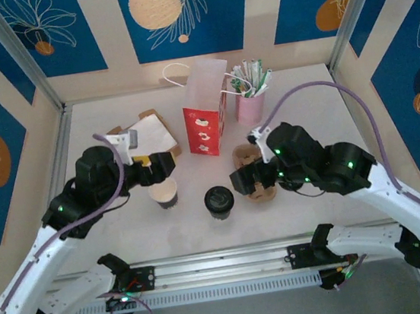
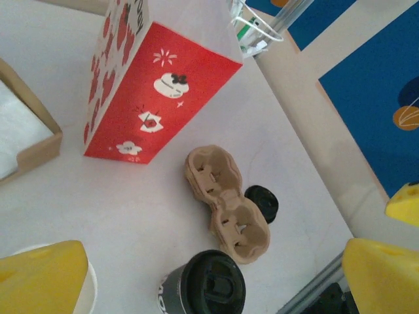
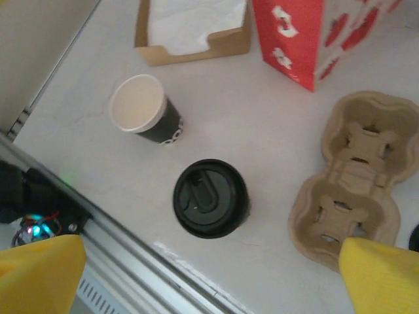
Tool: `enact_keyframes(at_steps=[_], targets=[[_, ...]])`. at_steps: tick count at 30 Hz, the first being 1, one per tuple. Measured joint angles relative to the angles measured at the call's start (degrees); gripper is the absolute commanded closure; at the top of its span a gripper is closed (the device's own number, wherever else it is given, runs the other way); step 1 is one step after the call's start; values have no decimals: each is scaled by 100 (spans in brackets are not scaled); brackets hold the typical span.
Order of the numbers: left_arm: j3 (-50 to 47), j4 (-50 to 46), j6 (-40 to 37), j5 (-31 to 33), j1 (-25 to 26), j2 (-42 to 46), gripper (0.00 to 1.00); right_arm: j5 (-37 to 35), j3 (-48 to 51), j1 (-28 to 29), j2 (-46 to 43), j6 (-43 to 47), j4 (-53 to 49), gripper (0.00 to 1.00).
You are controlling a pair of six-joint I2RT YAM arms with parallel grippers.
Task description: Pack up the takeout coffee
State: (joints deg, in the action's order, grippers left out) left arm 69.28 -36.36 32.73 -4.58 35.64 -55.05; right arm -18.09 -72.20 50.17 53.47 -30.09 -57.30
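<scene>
Nearest the arm bases, on the pale desk [image 1: 128, 236], you have the lidded coffee cup [image 1: 219, 200]. It stands upright with its black lid on, between the two arms and touching nothing.

Just to its left and a little farther back is the open paper cup [image 1: 164, 194], also upright, dark-walled with a pale inside and no lid. Your left claw [image 1: 162, 165] sits right behind and above this cup. In the left wrist view its yellow fingers [image 2: 46, 278] are spread wide to both edges of the frame, with nothing pinched between them.

To the right of the lidded cup lies the two-cup cardboard carrier [image 3: 350, 190], flat on the desk with both wells empty. A loose black lid [image 2: 262, 201] lies at its right side, close against it. Your right claw [image 1: 245, 177] is over the carrier's near end, and its yellow fingers [image 3: 39, 271] are also spread wide and hold nothing.

Farther back in the middle stands the red paper bag [image 1: 206, 111], upright with its mouth open and well clear of both cups. To its left is the cardboard napkin box [image 1: 150, 137] with white napkins inside. At the far right, just beside the bag, is a pink holder [image 1: 250, 104] full of wrapped sticks.
</scene>
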Motion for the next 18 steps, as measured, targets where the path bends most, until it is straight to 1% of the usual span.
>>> enact_keyframes(at_steps=[3,7,8,10,13,15,18], targets=[[796,-170,-262,74,-2,-807,0,2,260,-520,-31,-111,4,1],[1733,-424,-581,177,-42,-1818,0,-7,518,-1368,151,-264,-96,1],[1987,-505,-643,170,-81,-2070,1,-17,584,-1530,175,-304,-122,1],[2575,-660,-750,144,-175,-2627,6,-37,723,-1762,186,-352,-173,1],[3427,-859,-914,103,-297,-3473,19,-39,984,-2011,184,-442,-216,1],[3934,-994,-992,74,-348,-3998,33,-13,1110,-2090,181,-485,-212,1],[4664,-1307,-1045,28,-435,-4752,48,85,1204,-2197,133,-518,-149,1]])
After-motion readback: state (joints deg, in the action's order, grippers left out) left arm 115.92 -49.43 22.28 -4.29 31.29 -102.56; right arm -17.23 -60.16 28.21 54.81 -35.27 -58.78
